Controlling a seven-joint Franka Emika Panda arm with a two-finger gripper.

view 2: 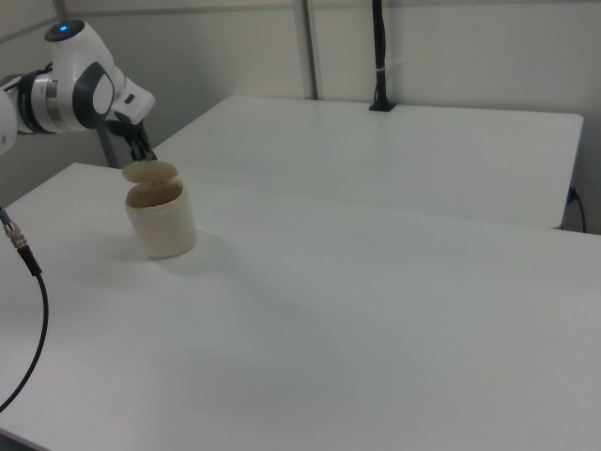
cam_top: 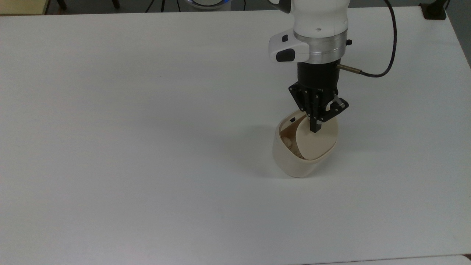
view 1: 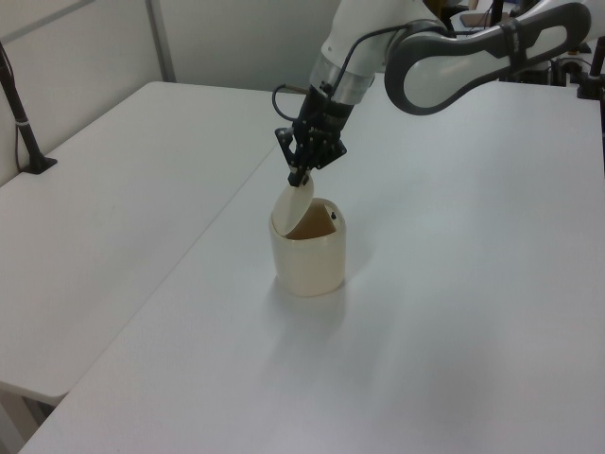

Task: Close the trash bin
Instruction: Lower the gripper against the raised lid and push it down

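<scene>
Top view: hand point(cam_top: 315, 127) pressed together, tip on the half-lowered lid of trash bin point(cam_top: 294, 162) directly beneath.

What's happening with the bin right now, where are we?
The gripper is pressing its fingertips against the lid of the trash bin on the white table. The lid is tilted partway over the opening, not yet flat. In the top view a gap remains on the top view's left, with crumpled waste visible inside.
</scene>
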